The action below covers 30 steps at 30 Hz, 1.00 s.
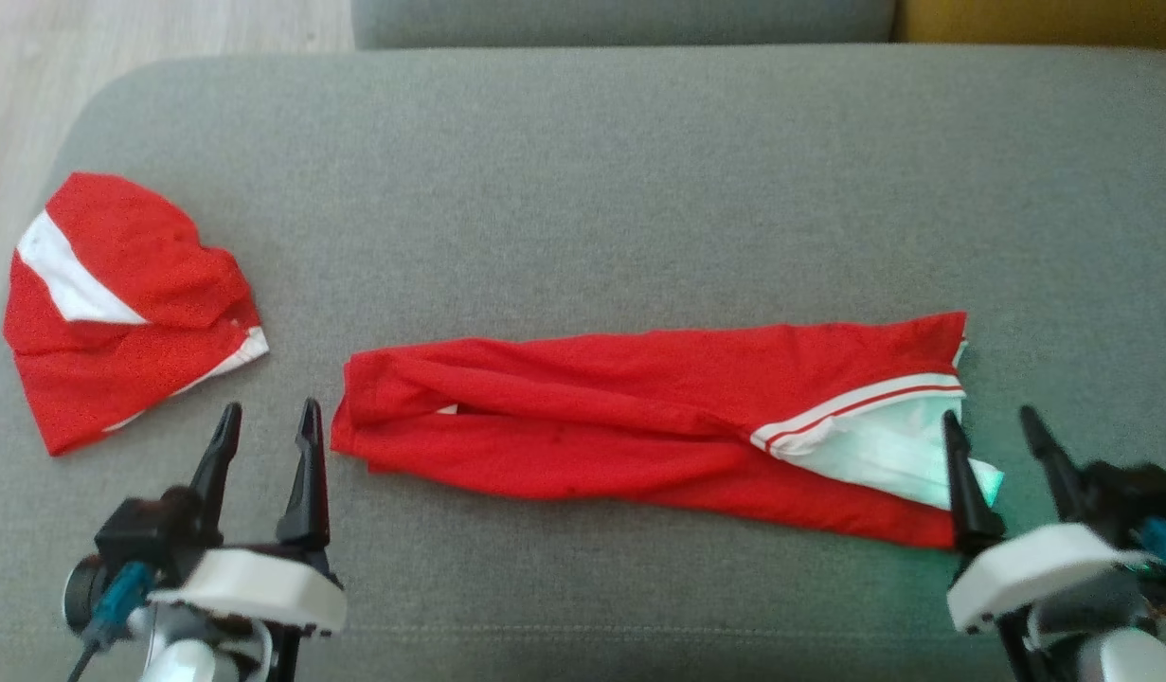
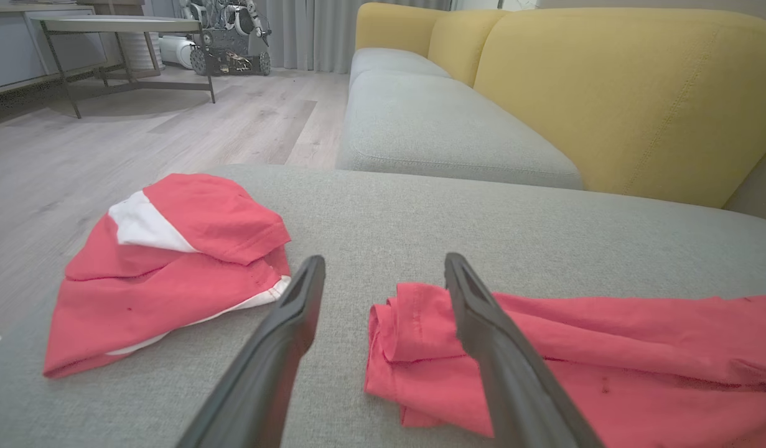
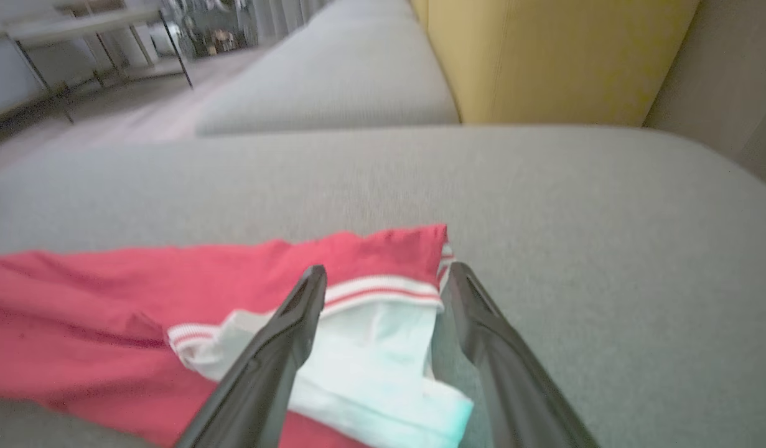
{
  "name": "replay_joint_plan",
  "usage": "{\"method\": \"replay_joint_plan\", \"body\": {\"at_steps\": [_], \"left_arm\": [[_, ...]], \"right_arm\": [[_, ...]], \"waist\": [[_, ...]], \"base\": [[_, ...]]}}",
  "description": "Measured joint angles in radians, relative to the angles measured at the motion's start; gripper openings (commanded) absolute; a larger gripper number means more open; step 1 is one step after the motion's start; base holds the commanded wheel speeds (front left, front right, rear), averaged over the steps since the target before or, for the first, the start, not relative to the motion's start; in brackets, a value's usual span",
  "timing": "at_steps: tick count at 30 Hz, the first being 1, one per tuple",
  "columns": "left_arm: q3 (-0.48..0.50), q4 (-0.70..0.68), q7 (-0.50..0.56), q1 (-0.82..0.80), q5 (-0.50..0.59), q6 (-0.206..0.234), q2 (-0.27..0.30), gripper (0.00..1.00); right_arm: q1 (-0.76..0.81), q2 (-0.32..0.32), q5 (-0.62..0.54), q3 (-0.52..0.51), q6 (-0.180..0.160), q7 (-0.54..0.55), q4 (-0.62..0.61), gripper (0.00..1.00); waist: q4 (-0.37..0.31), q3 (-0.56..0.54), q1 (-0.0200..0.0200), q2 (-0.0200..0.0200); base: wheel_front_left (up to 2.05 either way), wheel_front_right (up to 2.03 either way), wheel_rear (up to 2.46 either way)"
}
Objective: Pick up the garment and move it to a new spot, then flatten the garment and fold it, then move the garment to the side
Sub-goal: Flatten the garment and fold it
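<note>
Long red garment (image 1: 639, 426) lying left to right on the grey sofa (image 1: 639, 189), white end at lower right, left fingers (image 1: 308, 445) and right fingers (image 1: 957, 464) apart, holding nothing

**Layout: Cushion Surface**

Long red fabric garment (image 1: 639, 426), folded into a strip, lies across the frame's centre on the grey upholstered cushion (image 1: 583, 170). Crumpled red-and-white cloth bundle (image 1: 118, 313) lies apart at middle left. Dark two-fingered left gripper (image 1: 270, 407) sits lower left, between the two; right gripper (image 1: 988, 415) lower right, at the strip's right end.
</note>
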Motion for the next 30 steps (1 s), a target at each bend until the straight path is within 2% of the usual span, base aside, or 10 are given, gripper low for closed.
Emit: {"method": "replay_joint_plan", "body": {"at_steps": [4, 10, 17, 20, 21, 22, 30], "left_arm": [[-0.011, 0.000, 0.000, -0.048, 0.000, -0.007, -0.002, 1.00], [-0.023, 0.009, 0.000, -0.102, 0.009, -0.025, -0.017, 1.00], [-0.024, 0.035, 0.000, -0.148, 0.011, -0.053, -0.037, 1.00], [-0.020, 0.040, 0.000, -0.158, 0.018, -0.060, -0.048, 1.00], [-0.017, 0.040, 0.000, -0.159, 0.018, -0.060, -0.051, 1.00], [-0.014, 0.040, 0.000, -0.159, 0.019, -0.066, -0.052, 1.00], [0.026, 0.044, 0.000, -0.158, 0.039, -0.074, -0.059, 1.00]], "right_arm": [[-0.088, -0.001, -0.038, -0.005, 0.000, 0.090, 0.130, 1.00], [-0.178, -0.002, -0.067, -0.036, 0.000, 0.244, 0.235, 1.00], [-0.217, -0.002, -0.051, -0.062, 0.000, 0.368, 0.244, 1.00], [-0.221, -0.003, -0.003, -0.065, 0.000, 0.406, 0.228, 1.00], [-0.219, -0.004, 0.004, -0.065, 0.000, 0.412, 0.221, 0.39], [-0.216, -0.004, 0.015, -0.066, 0.000, 0.416, 0.215, 0.00], [-0.185, 0.001, 0.067, -0.095, 0.000, 0.411, 0.173, 0.00]], "waist": [[0.006, 0.040, 0.0000, 0.0000], [0.023, 0.091, 0.0000, 0.0000], [0.041, 0.136, 0.0000, 0.0000], [0.043, 0.144, 0.0000, 0.0000], [0.042, 0.145, 0.0000, 0.0000], [0.040, 0.146, 0.0000, 0.0000], [0.013, 0.134, 0.0000, 0.0000]], "base": [[0.00, 0.00, 0.00], [0.00, 0.00, 0.00], [0.00, 0.00, 0.00], [0.00, 0.00, 0.00], [0.00, 0.00, 0.00], [0.00, 0.00, 0.00], [0.00, 0.00, 0.00]]}}
